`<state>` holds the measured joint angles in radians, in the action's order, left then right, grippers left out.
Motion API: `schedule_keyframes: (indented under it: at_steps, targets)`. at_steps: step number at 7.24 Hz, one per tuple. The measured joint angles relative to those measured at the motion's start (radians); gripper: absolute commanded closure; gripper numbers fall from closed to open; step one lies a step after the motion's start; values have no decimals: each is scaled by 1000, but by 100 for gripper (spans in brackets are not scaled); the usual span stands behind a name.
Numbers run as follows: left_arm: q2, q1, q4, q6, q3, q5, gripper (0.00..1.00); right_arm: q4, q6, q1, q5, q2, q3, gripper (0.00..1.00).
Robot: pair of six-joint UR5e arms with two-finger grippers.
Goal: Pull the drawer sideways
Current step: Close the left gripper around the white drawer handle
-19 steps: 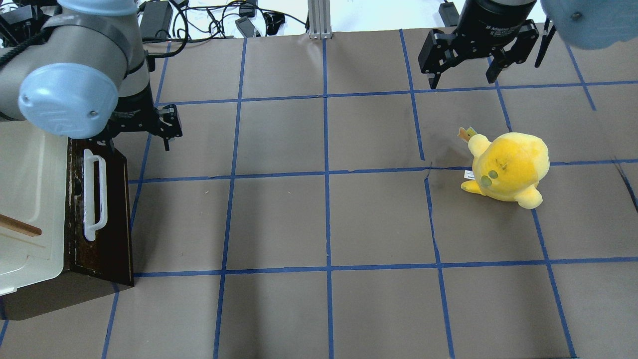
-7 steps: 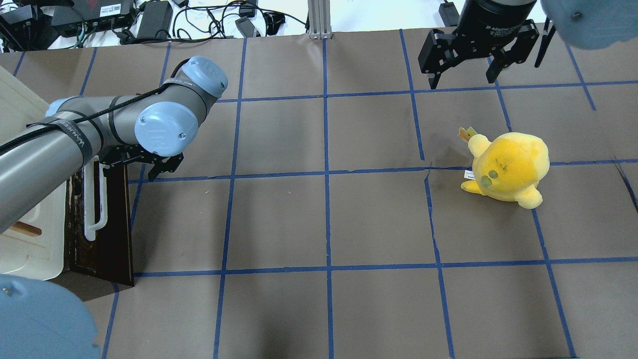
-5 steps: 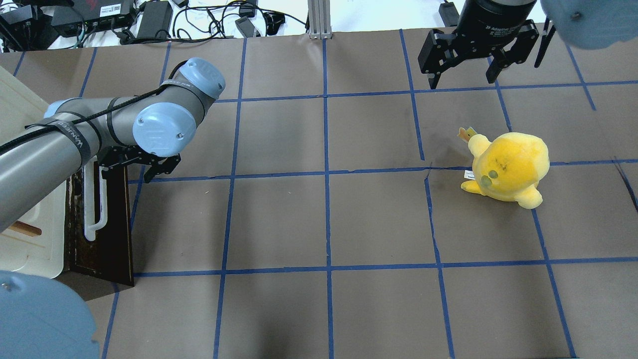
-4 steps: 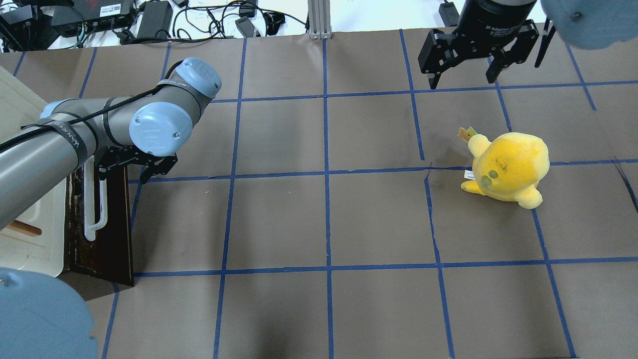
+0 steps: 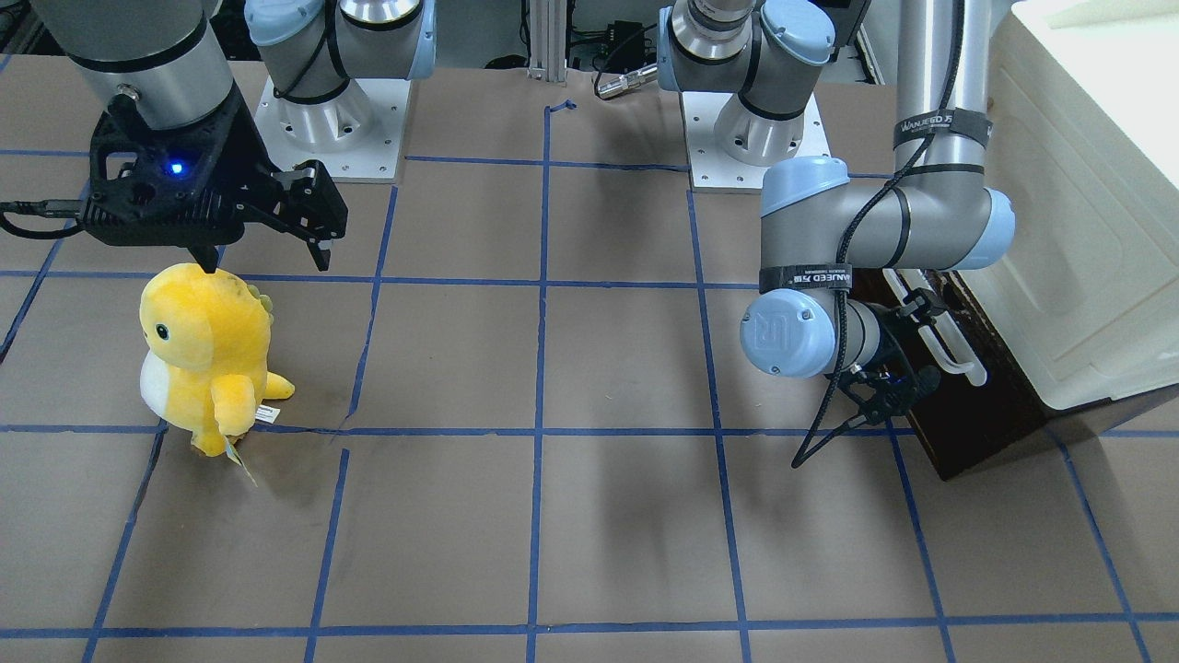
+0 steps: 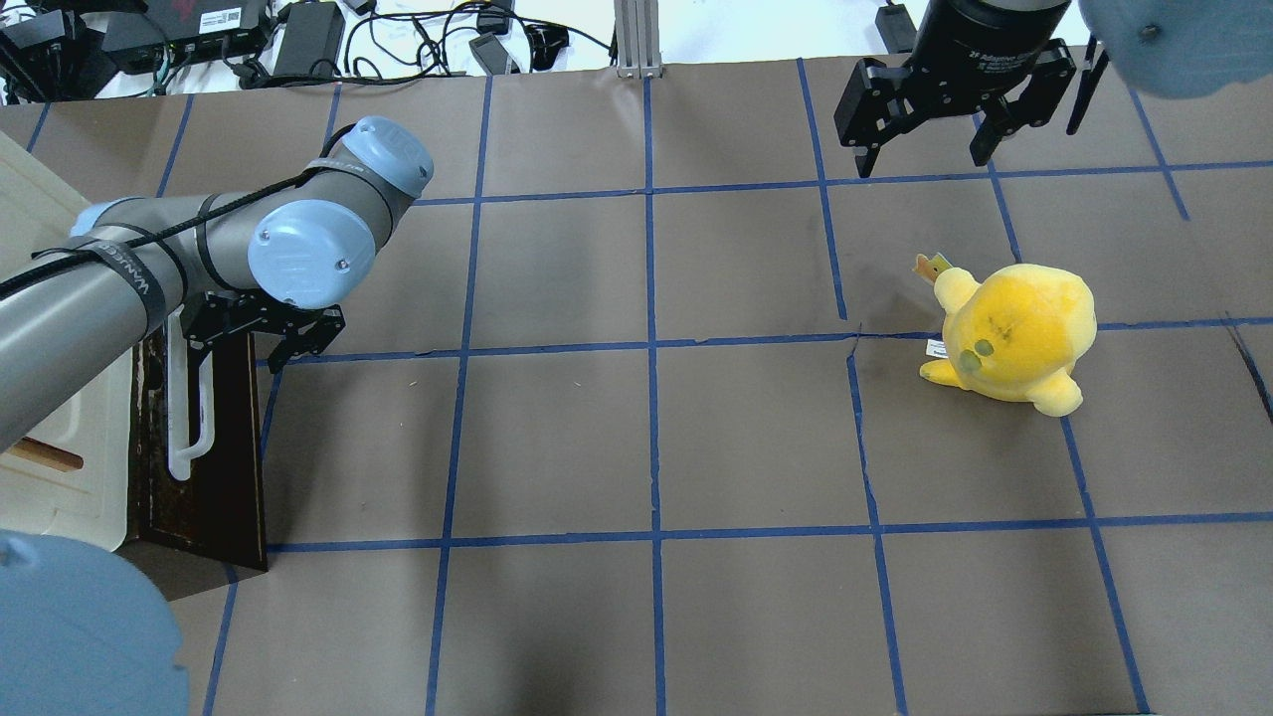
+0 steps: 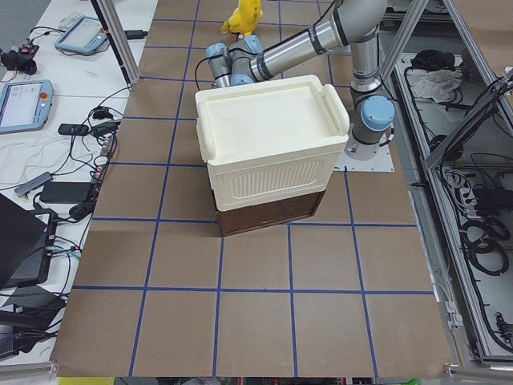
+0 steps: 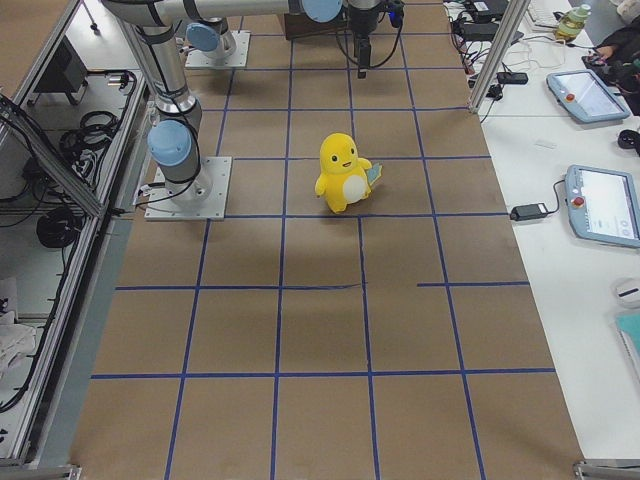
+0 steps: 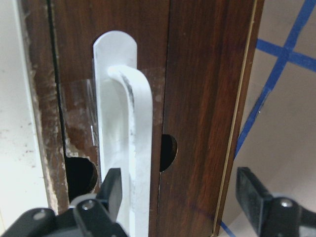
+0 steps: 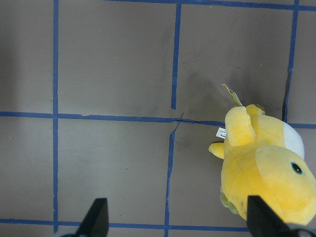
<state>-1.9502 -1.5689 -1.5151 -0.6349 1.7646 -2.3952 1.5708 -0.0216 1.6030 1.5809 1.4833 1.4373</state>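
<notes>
The drawer (image 6: 224, 447) shows its dark brown front panel at the table's left edge, under the cream-white cabinet (image 6: 60, 477). Its long white bar handle (image 6: 189, 398) runs along the panel. My left gripper (image 6: 249, 343) is open at the handle's far end. In the left wrist view the handle (image 9: 123, 123) lies by one finger (image 9: 111, 190), and the other finger (image 9: 252, 190) is past the panel's edge over the table. Nothing is gripped. My right gripper (image 6: 920, 139) is open and empty, high at the far right. The drawer's interior is hidden.
A yellow plush toy (image 6: 1014, 333) stands on the right half of the brown, blue-taped table, below the right gripper; it also shows in the right wrist view (image 10: 266, 173). Cables and power bricks (image 6: 328, 40) lie beyond the far edge.
My left arm swung out from over the cabinet and came down in front of the drawer panel, then drifted left toward the handle's far end. The drawer and the right arm have not moved.
</notes>
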Motion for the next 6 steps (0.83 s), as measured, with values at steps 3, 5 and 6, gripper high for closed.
schedule_keyframes:
  at_steps: [3, 5, 6]
  targets:
    - [2, 2, -21, -12, 3, 2, 29, 0, 0, 0, 0, 0, 0, 0]
    - [2, 8, -49, -27, 3, 2, 29, 0, 0, 0, 0, 0, 0, 0]
    - [3, 14, -61, -31, 3, 2, 29, 0, 0, 0, 1, 0, 0, 0]
